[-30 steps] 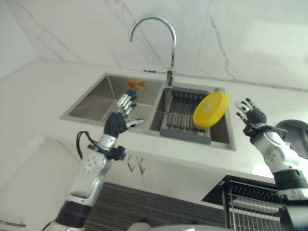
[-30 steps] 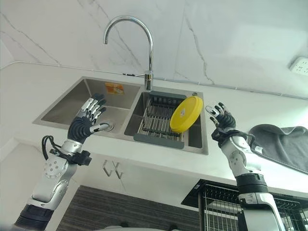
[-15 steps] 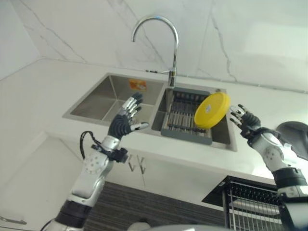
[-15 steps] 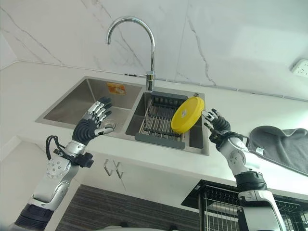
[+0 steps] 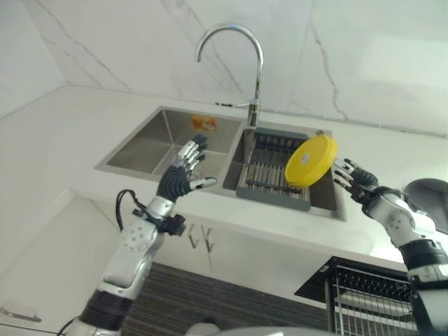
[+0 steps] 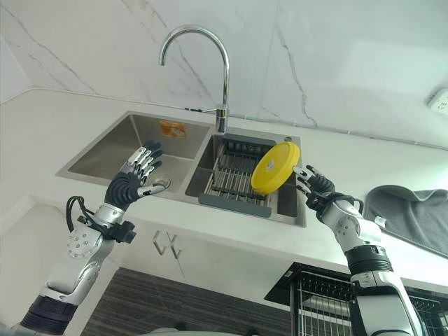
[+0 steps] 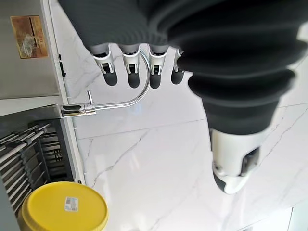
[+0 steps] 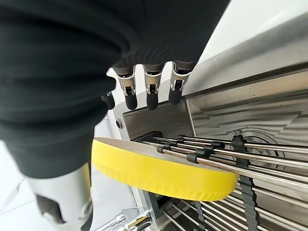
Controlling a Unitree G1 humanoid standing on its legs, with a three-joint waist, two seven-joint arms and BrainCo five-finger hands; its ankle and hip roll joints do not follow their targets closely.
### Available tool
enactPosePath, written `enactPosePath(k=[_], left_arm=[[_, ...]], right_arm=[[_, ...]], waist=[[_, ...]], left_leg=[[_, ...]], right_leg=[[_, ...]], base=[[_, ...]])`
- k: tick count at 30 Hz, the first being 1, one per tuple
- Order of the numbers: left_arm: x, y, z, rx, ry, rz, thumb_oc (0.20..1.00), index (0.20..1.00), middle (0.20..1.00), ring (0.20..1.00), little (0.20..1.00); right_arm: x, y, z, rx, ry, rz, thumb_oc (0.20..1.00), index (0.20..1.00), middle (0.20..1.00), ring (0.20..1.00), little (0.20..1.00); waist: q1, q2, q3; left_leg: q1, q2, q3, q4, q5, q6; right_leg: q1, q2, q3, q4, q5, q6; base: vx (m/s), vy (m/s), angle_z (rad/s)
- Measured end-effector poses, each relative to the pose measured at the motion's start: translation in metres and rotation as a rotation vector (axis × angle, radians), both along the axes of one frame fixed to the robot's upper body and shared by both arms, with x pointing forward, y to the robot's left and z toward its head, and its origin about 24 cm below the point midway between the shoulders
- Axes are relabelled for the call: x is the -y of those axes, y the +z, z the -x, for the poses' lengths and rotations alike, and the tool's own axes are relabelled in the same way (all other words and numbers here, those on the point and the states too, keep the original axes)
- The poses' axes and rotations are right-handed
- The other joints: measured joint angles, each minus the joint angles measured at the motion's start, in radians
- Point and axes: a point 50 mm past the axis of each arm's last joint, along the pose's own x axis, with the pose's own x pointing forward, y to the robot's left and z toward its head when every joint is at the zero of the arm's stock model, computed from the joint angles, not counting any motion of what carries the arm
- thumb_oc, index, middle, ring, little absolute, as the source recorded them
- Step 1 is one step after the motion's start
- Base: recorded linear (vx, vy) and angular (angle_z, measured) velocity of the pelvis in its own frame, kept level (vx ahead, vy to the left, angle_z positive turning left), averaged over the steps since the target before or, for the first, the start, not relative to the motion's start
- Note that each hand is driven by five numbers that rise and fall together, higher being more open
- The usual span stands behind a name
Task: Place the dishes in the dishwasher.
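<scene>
A round yellow plate [image 5: 310, 160] leans on edge against the right wall of the right sink basin, resting on a grey drying rack [image 5: 269, 170]. My right hand [image 5: 355, 183] is open, fingers spread, just right of the plate's rim over the counter, not touching it. In the right wrist view the plate [image 8: 163, 169] lies close under my fingers [image 8: 151, 86]. My left hand [image 5: 179, 176] is open, held in the air over the front edge of the left basin [image 5: 157, 143], holding nothing. The left wrist view shows the plate [image 7: 62, 207] far off.
A chrome gooseneck tap [image 5: 241, 56] rises behind the divider between the basins. A dark grey cloth [image 6: 413, 213] lies on the counter at the right. The open dishwasher's wire rack [image 5: 371, 301] sits below the counter at the lower right. A marble wall stands behind.
My right hand has moved left and down, closer to the yellow plate's rim. My left hand has stayed about where it was. The camera has shifted slightly.
</scene>
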Motion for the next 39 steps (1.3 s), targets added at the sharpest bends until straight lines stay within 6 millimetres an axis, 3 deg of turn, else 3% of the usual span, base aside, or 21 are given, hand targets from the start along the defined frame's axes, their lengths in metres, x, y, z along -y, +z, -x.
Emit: enactPosePath(k=[39], left_arm=[[-0.0048,-0.0044,-0.0015,-0.038,0.018,-0.032,1.000,1.000,1.000,1.000,1.000]], right_arm=[[0.0049,-0.0061,-0.0081,-0.074,-0.021,-0.011,1.000,1.000,1.000,1.000,1.000]], waist=[[0.039,0.001,0.000]], left_leg=[[-0.001,-0.001,-0.029,0.000,-0.001,0.000]], right_leg=[[0.017,-0.001,-0.029,-0.005,-0.004,-0.001]], base=[[0.01,0.001,0.01]])
